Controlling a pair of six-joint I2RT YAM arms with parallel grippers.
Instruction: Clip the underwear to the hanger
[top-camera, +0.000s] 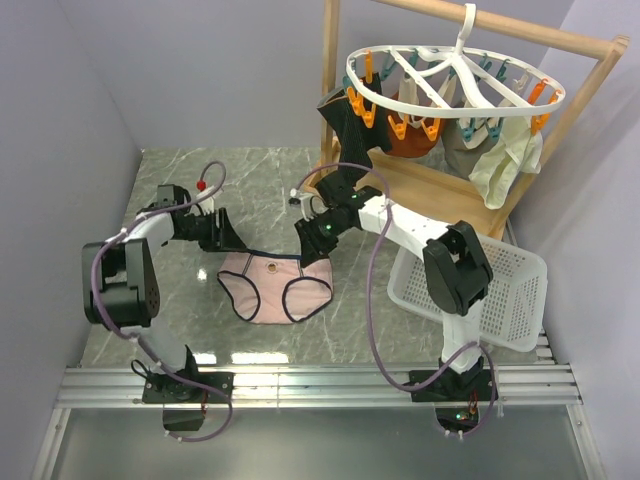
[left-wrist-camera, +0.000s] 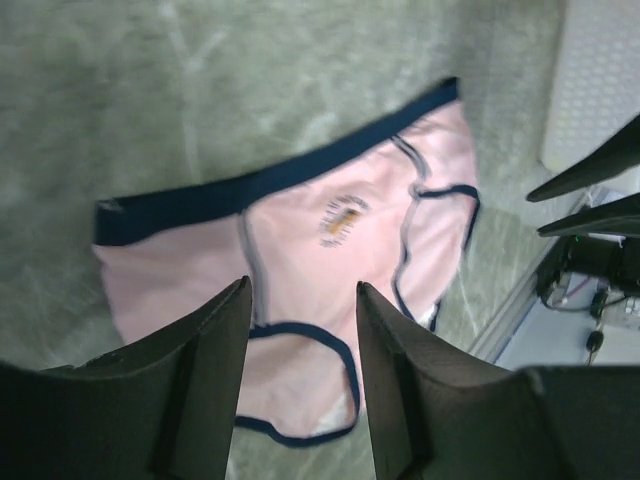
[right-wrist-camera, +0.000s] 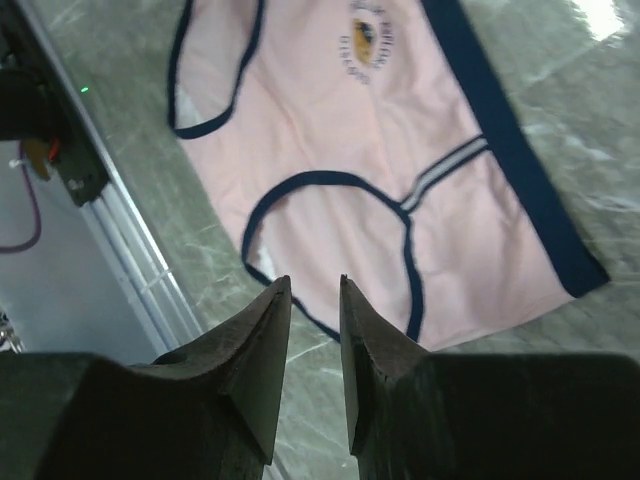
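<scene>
walls (top-camera: 200, 70): plain lilac | tabletop (top-camera: 250, 180): grey-green marble, glossy | wooden rack (top-camera: 430, 181): back right corner

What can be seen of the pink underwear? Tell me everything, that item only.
The underwear is a pale pink pair of fabric briefs with a dark navy waistband, navy-edged leg holes and a small round printed mark below the waistband. It lies spread flat, slightly rumpled, on the grey-green marbled table, waistband toward the far side. The left gripper and right gripper hang over it, jaws apart, holding nothing.
</scene>
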